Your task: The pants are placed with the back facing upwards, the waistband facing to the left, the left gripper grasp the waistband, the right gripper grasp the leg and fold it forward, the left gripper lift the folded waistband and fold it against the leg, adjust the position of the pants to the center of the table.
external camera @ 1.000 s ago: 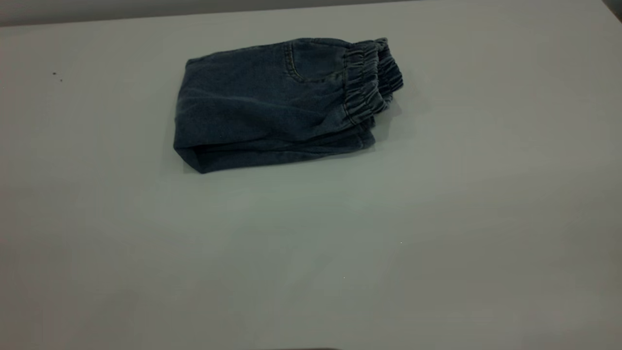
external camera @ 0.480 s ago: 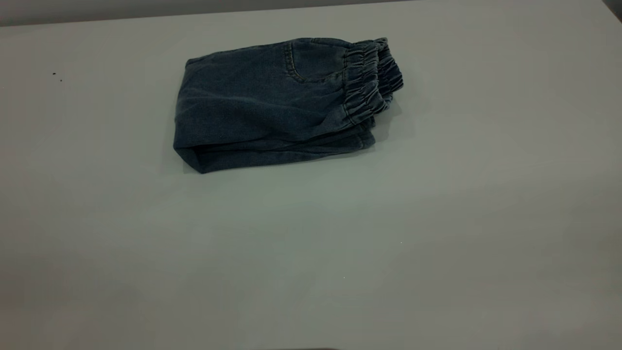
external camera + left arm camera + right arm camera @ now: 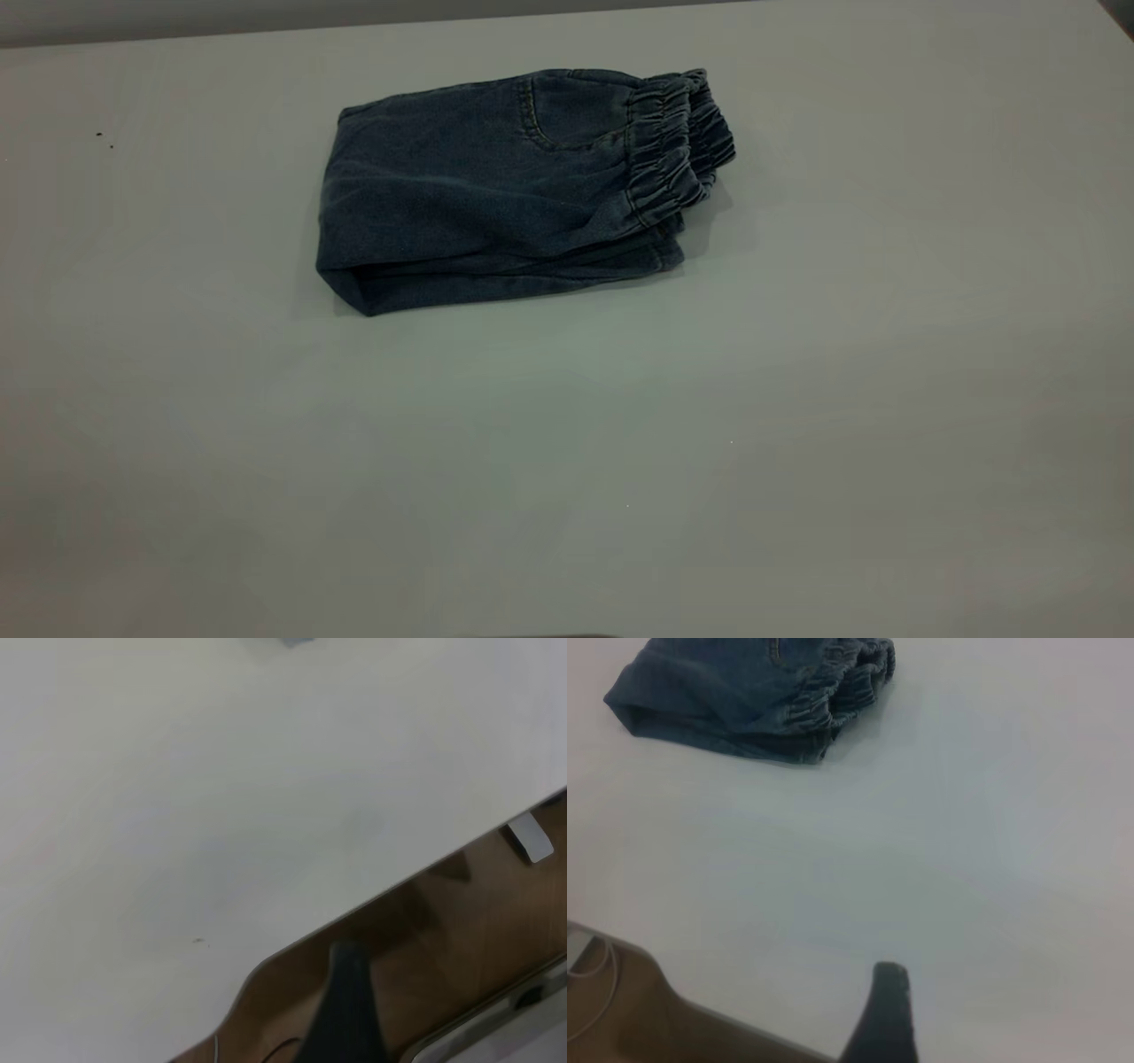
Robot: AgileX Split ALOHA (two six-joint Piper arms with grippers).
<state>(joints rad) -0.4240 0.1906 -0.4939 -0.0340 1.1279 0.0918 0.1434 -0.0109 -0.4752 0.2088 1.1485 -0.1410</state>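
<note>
The pants (image 3: 514,186) lie folded into a compact blue denim bundle on the far middle of the white table (image 3: 567,461). The gathered waistband (image 3: 678,151) sits on top at the bundle's right end, doubled over. Lower layers stick out along the near edge, and I cannot tell the leg apart among them. Neither gripper appears in the exterior view. Only a dark tip of the left gripper (image 3: 347,1001) shows, beyond the table's edge and over brown floor. The right gripper (image 3: 886,1014) shows as a dark tip over bare table, far from the pants (image 3: 744,691) and waistband (image 3: 846,687).
Two tiny dark specks (image 3: 104,139) mark the table at the far left. The left wrist view shows the table's edge (image 3: 372,904), a small white piece (image 3: 529,837) on the floor and a pale rail. A thin cable (image 3: 594,988) hangs past the table's edge.
</note>
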